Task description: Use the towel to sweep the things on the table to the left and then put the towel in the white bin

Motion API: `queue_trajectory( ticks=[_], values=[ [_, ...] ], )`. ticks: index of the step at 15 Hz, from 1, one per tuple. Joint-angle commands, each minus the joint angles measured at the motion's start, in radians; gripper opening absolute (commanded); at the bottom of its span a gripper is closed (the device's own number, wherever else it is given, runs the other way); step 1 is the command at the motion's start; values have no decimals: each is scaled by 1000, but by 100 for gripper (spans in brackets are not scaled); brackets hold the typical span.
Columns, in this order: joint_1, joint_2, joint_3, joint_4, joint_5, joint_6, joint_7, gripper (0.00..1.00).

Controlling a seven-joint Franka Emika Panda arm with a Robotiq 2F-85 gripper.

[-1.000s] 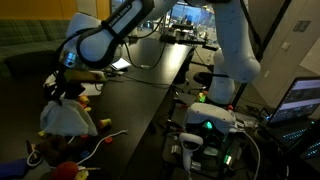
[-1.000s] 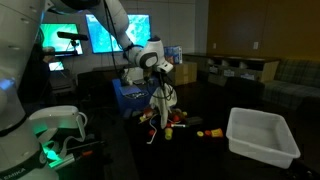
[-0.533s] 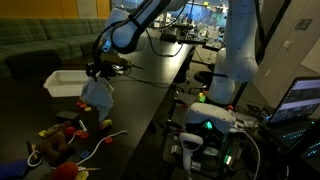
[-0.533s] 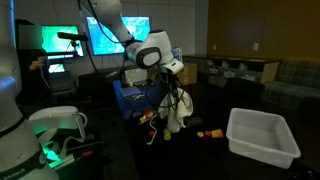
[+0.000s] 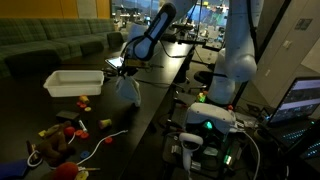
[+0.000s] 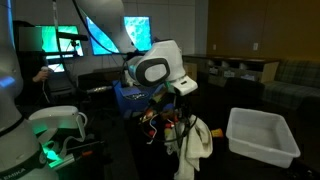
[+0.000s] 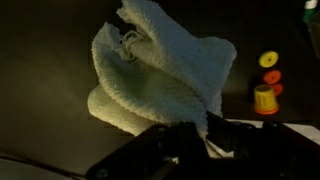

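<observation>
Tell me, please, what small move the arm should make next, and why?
Probably lower the soft white cloth towel onto the open table, away from the shallow white plastic bin. The gripper is shut on the towel, which hangs over the table, not yet lowered onto it.

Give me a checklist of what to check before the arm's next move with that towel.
1. Claw shut on the towel: ok, the towel hangs from it.
2. Towel clear of the bin: ok, it hangs beside the bin, over the table.
3. Bin free to take the towel: ok, nothing shows inside it in both exterior views.
4. Toys outside the bin: ok, they lie on the table.
</observation>
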Motion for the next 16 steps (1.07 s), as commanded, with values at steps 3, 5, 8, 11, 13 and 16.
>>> queue_trajectory(
  ticks=[3,5,8,11,13,16],
  values=[
    [154,173,-164,56,-260,7,256,9],
    [212,228,-170,68,-283,-5,294,9],
    [267,280,-112,79,-252,-26,275,9],
    [303,325,-28,100,-222,-42,243,9],
    [308,342,35,111,-207,-51,218,9],
    [313,374,109,153,-187,-70,200,9]
  ],
)
